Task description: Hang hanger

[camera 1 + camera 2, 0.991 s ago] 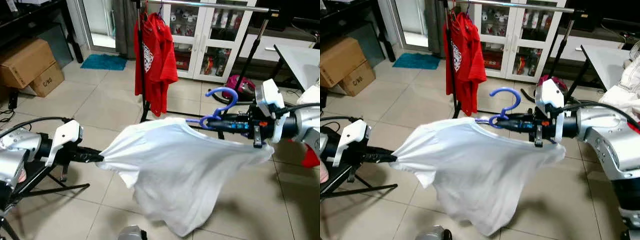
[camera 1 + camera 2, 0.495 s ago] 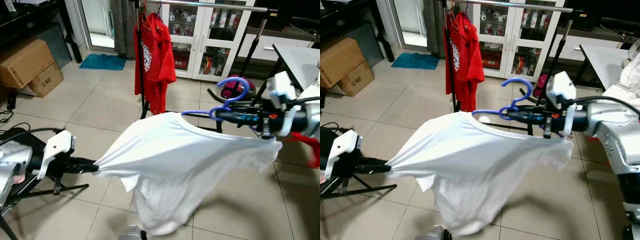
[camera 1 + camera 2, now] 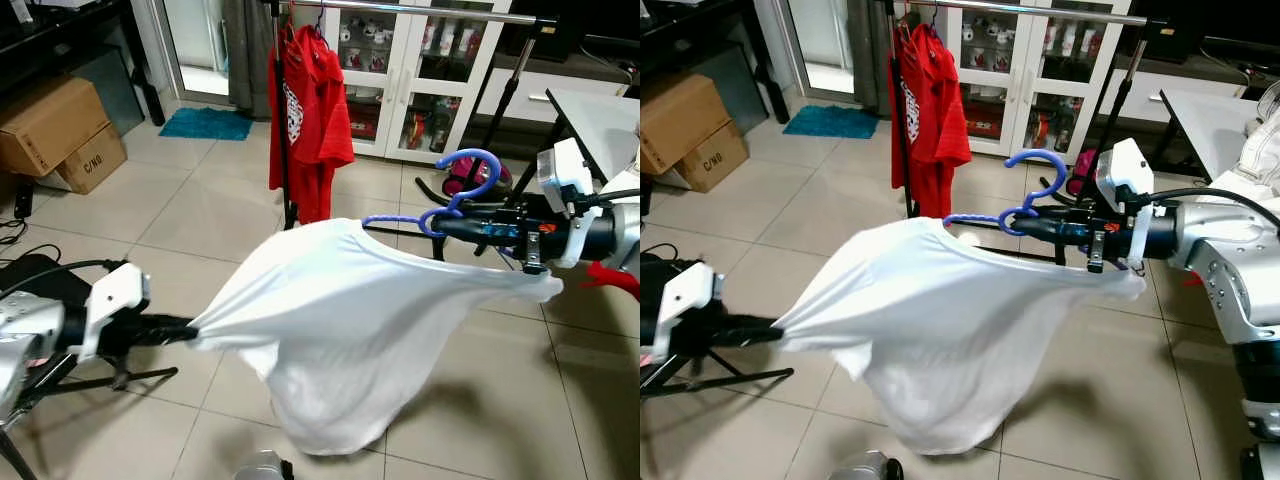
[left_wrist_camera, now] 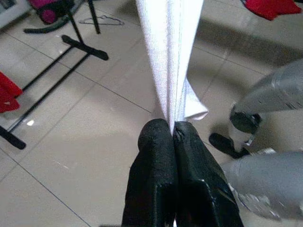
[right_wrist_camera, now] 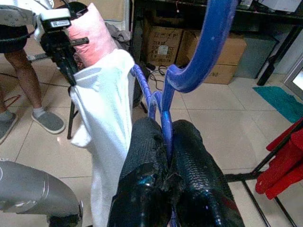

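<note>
Beige floor tiles [image 3: 200, 215] with grey grout run across the whole room in the left eye view, and a white shirt [image 3: 350, 330] is stretched above them between both arms. Left gripper [image 3: 190, 328] is pinched tight on one edge of the shirt, low on the left. Right gripper [image 3: 440, 226] is clamped on the neck of a blue hanger [image 3: 460, 185], hook up, with the shirt draped over it. Behind that stands a clothes rack [image 3: 430, 12] with a red shirt [image 3: 310, 120] hanging at its left end, then a white glass-door cabinet [image 3: 410, 70]. Cardboard boxes [image 3: 55, 130] sit far left, next to a teal mat [image 3: 208, 124].

Right eye view is the same scene, plus a white table [image 3: 1215, 115] at the right edge.

Left wrist view: the two black fingers [image 4: 158, 161] are pressed together on a bunched fold of the white shirt, glossy tile underneath and the rack's black feet [image 4: 71, 47] beyond.

Right wrist view: fingers closed around the blue hanger, the shirt trailing off to the side, more boxes behind, and a person's legs [image 5: 23, 80] in grey shoes standing on the tile.
</note>
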{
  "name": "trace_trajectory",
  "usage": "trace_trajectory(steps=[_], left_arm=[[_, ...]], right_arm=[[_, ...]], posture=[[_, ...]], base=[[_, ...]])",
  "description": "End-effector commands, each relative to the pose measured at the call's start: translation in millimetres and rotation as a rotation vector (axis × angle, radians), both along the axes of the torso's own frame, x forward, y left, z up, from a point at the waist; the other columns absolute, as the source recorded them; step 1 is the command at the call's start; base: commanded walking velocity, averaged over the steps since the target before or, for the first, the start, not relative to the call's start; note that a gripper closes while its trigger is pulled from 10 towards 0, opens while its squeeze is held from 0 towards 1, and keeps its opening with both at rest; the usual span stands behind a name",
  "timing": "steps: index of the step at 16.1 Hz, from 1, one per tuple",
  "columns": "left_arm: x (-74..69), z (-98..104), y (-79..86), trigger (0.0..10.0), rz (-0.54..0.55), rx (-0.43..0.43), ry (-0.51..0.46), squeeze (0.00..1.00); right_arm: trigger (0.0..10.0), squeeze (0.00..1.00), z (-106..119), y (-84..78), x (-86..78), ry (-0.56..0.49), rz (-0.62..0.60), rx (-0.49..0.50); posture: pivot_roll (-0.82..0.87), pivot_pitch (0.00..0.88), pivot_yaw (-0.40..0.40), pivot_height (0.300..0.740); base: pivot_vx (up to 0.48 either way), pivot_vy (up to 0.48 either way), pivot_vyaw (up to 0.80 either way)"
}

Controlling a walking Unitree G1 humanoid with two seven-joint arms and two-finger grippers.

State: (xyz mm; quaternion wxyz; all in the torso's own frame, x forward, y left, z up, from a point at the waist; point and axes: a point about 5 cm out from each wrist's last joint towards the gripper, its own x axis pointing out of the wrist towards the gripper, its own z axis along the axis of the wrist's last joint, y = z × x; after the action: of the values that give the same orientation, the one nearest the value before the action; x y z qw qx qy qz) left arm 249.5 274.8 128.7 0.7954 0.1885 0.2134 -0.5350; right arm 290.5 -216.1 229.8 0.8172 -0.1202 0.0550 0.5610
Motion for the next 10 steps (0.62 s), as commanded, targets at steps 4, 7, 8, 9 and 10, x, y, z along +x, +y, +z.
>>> trace_trajectory(steps=[4, 7, 8, 9, 10], left_arm=[[23.5, 20, -5.1, 10.0, 0.104, -0.09, -0.162, 1.0], [28.2, 30, -13.1, 10.0, 0.121, -0.176, -0.18, 1.0], [30.3, 32, -14.5, 10.0, 0.156, -0.207, -0.199, 1.0], [32.2, 33, -15.7, 10.0, 0.181, -0.224, -0.218, 1.0], [40.2, 23, -25.6, 10.0, 0.324, -0.217, -0.225, 0.9]], right_arm=[[10.0, 0.0, 13, 0.2, -3.0, -0.063, -0.013, 0.033], [10.0, 0.0, 1, 0.8, -4.4, -0.032, -0.099, -0.017], [10.0, 0.0, -7, -0.7, -1.5, -0.014, -0.183, -0.045], [10.0, 0.0, -10, -0.7, 0.6, -0.009, -0.225, -0.052], [10.0, 0.0, -28, 3.1, 10.0, 0.032, -0.433, -0.072]], posture=[[0.05, 0.0, 0.022, 0.74], [0.05, 0.0, 0.025, 0.74], [0.05, 0.0, 0.024, 0.74], [0.05, 0.0, 0.024, 0.74], [0.06, 0.0, 0.019, 0.74]], base=[[0.0, 0.0, 0.0], [0.0, 0.0, 0.0], [0.0, 0.0, 0.0], [0.0, 0.0, 0.0], [0.0, 0.0, 0.0]])
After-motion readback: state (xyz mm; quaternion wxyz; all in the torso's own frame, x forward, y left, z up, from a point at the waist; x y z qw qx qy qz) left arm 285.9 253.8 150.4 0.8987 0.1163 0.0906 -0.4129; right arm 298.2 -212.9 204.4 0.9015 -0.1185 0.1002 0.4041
